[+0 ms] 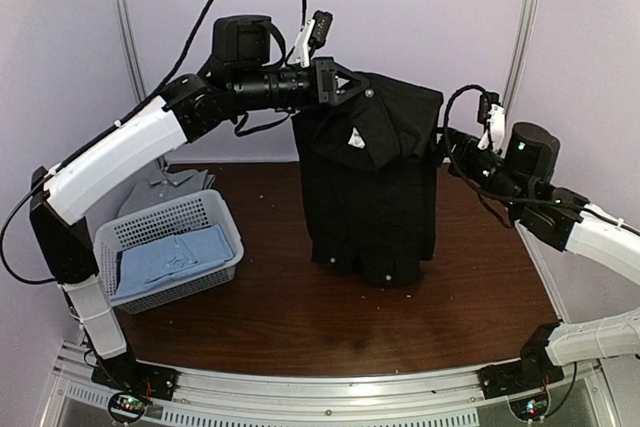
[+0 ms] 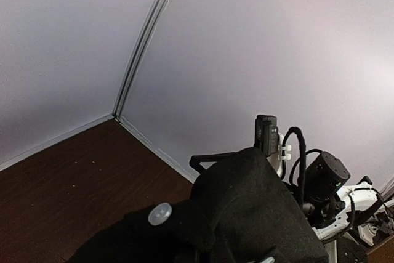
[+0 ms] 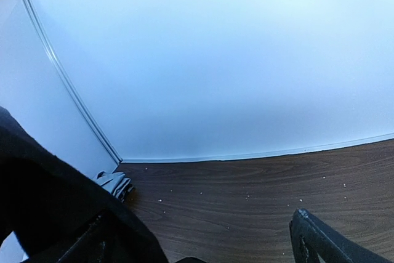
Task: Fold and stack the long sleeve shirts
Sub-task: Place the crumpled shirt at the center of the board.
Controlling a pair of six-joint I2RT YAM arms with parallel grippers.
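Three shirts (image 1: 370, 187) (image 1: 175, 259) (image 1: 162, 187) (one black), one basket (image 1: 165, 219)

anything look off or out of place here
The greyish shirt lies crumpled behind the basket, in the far corner by the wall. The black shirt hangs bunched and uneven from the shut left gripper.

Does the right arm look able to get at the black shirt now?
Probably yes: the open right gripper is beside the black shirt, which hangs from the left gripper, nothing between them.
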